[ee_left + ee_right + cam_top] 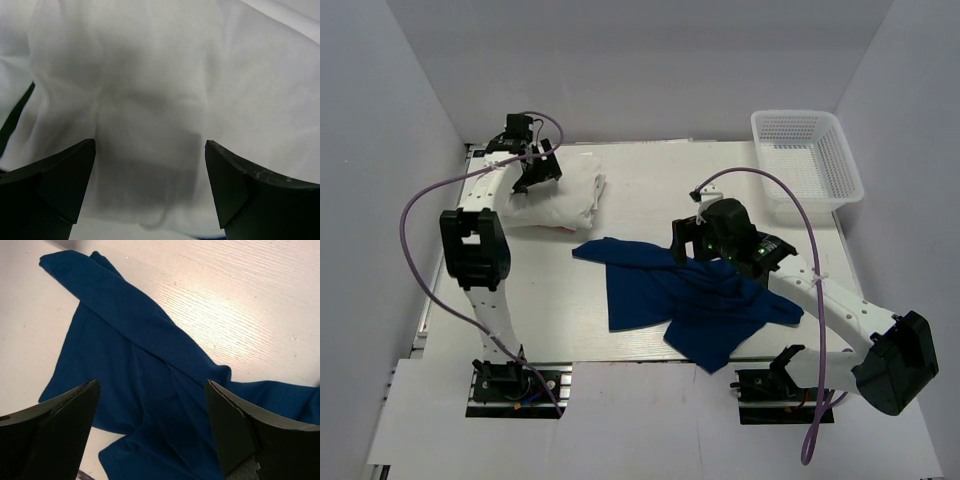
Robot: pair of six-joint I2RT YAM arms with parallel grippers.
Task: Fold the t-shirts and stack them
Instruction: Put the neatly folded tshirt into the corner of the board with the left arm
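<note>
The navy shirt (692, 302) lies unfolded and rumpled in the middle of the table (650, 190), toward its near edge, with one long fold reaching out to the left rear. The white shirts (567, 200) sit folded in a pile at the rear left, close to the navy one. The left gripper (150, 145) hangs right over the white pile, jaws wide apart with only white cloth showing between them; whether the fingertips touch it I cannot tell. The right gripper (150, 385) hovers over the navy shirt's rear part, jaws also spread wide and holding nothing. A white mesh basket (807, 158) stands at the rear right corner. A purple cable (425, 200) loops from each arm
</note>
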